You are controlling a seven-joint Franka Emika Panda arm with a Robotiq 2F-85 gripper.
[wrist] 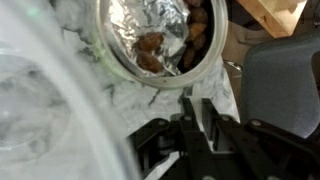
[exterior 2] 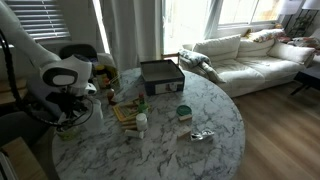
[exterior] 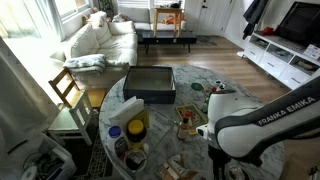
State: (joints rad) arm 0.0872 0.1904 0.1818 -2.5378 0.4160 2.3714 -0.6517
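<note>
Your gripper (wrist: 200,125) shows best in the wrist view. Its two dark fingers (wrist: 189,128) stand drawn together with a thin slit between them, and you can see a thin pale thing held there. Just ahead of the fingertips sits a foil-lined bowl (wrist: 128,22) on the marble table (wrist: 215,95), with brown food (wrist: 150,45) heaped inside. Beside the gripper, a wide clear glass rim (wrist: 45,105) curves across that side of the view. On the opposite side a grey chair seat (wrist: 285,80) lies beyond the table edge.

Neither the foil nor the food can be made out in the exterior views. An exterior view places your gripper (exterior 2: 68,112) low over the table's near edge, well apart from the black box (exterior 2: 160,75). From the opposite side the fingertips are out of frame, and the black box (exterior: 150,83) lies far beyond.
</note>
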